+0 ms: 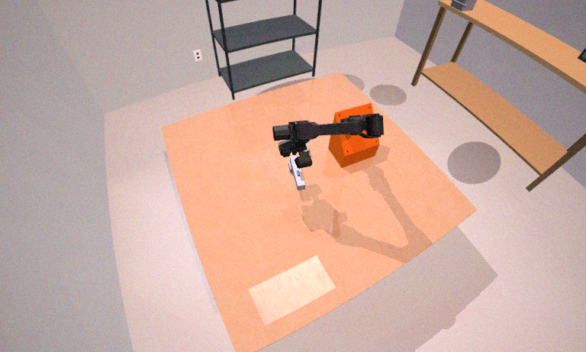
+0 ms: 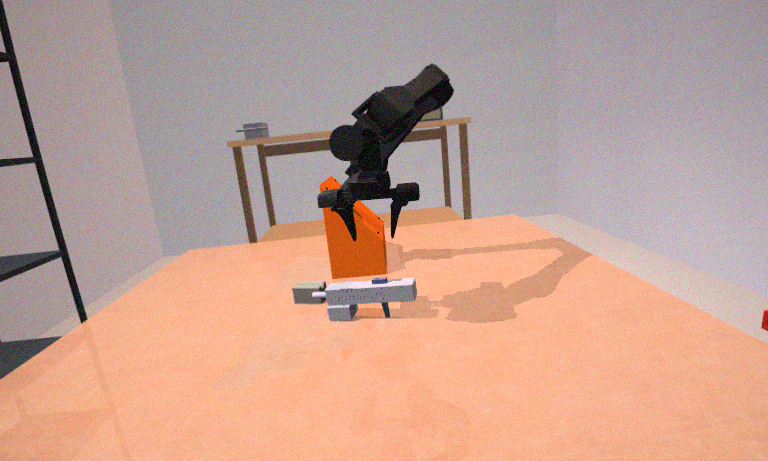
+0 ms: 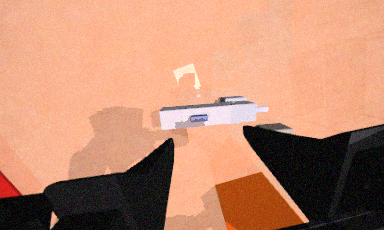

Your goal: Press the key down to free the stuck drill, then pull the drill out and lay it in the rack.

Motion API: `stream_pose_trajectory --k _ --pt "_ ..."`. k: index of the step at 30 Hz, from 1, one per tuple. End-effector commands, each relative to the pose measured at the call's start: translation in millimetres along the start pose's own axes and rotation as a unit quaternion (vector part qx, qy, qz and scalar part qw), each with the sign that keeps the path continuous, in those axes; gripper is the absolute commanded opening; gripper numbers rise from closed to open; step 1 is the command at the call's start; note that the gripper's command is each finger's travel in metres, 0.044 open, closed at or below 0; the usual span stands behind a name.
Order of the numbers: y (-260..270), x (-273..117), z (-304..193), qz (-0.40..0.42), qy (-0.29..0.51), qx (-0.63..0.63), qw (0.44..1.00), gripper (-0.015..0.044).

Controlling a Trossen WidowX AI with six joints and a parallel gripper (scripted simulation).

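A long pale grey housing (image 1: 301,182) (image 2: 362,292) (image 3: 220,116) lies level above the table on a grey foot (image 2: 341,312). The dark blue key (image 2: 379,280) (image 3: 199,118) sits low in its top, and its lower end shows beneath the housing. The drill (image 2: 319,294) (image 3: 263,109) shows as a short pale rod sticking out of the housing's end. A beige-grey block (image 2: 309,292) (image 3: 275,127), possibly the rack, stands beside that end, behind it in the exterior view. My gripper (image 2: 373,238) (image 3: 208,136) is open and empty, above the housing, touching nothing.
An orange box (image 1: 360,156) (image 2: 356,252) (image 3: 260,197) with a sloped top stands behind the housing, under the arm. A pale rectangle (image 1: 291,290) lies near the table edge. A red thing (image 2: 765,320) (image 3: 7,187) shows at the view's edge. Shelves (image 1: 268,69) stand beyond the table.
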State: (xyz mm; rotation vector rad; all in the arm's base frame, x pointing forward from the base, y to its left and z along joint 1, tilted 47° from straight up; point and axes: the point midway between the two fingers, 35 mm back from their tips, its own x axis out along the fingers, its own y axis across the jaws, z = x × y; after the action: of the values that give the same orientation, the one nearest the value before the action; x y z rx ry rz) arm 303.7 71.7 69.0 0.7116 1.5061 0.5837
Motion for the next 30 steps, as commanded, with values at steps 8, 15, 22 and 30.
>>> stream_pose_trajectory --k 8,15,22,30 --pt "-94.5 57.8 -0.4 -0.005 0.004 -0.397 0.918 0.044" --pt "-136.2 86.4 -13.1 -0.009 0.004 -0.607 0.795 0.044" --pt "-151.6 105.1 -27.0 0.005 0.009 -0.673 0.74 0.044" --pt "-151.6 105.1 -27.0 0.005 0.009 -0.673 0.74 0.044"
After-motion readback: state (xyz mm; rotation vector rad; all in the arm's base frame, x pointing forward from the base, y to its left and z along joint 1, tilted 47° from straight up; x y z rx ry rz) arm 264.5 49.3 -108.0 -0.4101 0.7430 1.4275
